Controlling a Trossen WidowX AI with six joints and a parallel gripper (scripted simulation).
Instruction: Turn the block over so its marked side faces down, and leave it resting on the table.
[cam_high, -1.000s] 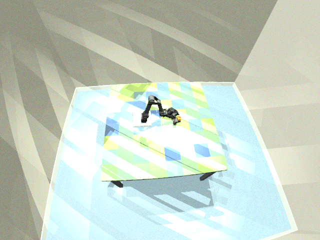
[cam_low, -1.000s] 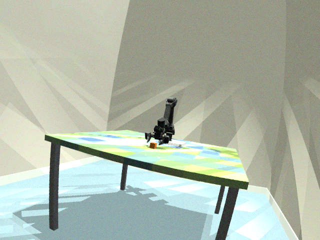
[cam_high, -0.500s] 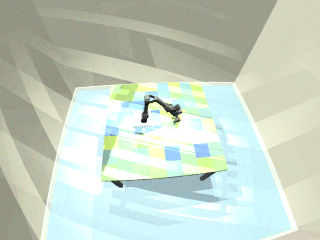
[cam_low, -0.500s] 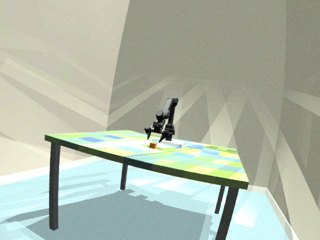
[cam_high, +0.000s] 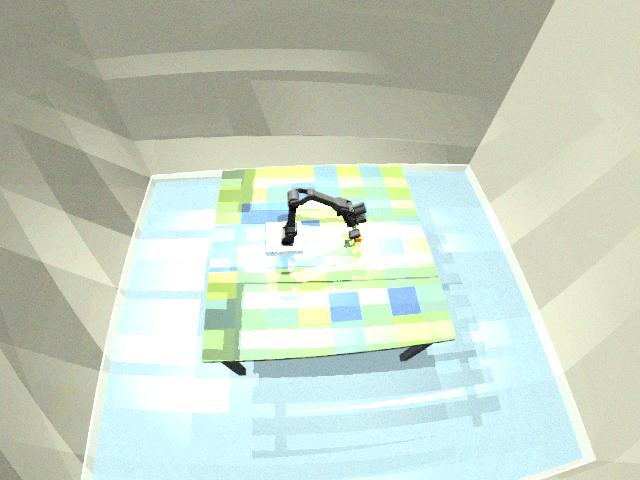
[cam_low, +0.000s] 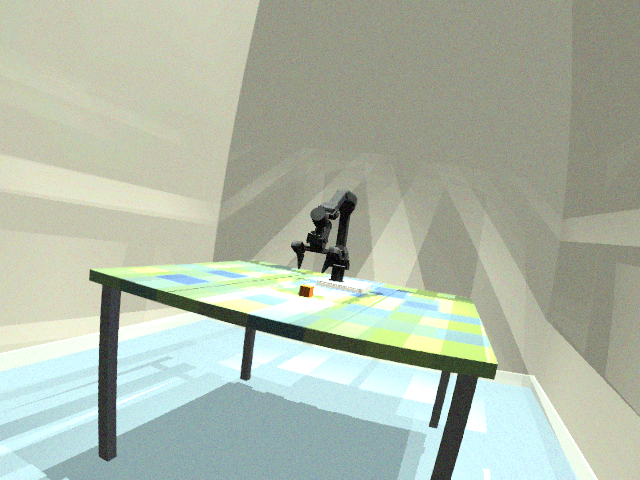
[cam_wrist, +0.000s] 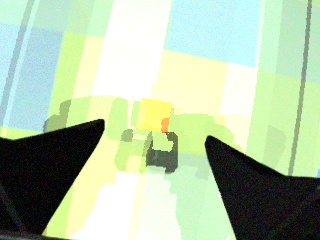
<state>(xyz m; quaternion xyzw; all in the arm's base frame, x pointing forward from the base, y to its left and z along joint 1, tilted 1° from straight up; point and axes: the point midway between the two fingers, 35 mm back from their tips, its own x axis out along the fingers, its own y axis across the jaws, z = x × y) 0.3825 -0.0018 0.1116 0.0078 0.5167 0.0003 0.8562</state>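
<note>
I saw harsh light wash the table (cam_high: 222, 330) almost white near its middle, shadows stretching past its near edge onto the floor (cam_high: 361, 413). The wrist view was overexposed, soft and blocky; the top view bowed at the edges.

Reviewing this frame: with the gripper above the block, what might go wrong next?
The open gripper hangs well above the orange block, holding nothing, so the descent may land off-centre and nudge the block across the table. In the wrist view the block looks washed out and small, so its marked side is hard to confirm.
</note>
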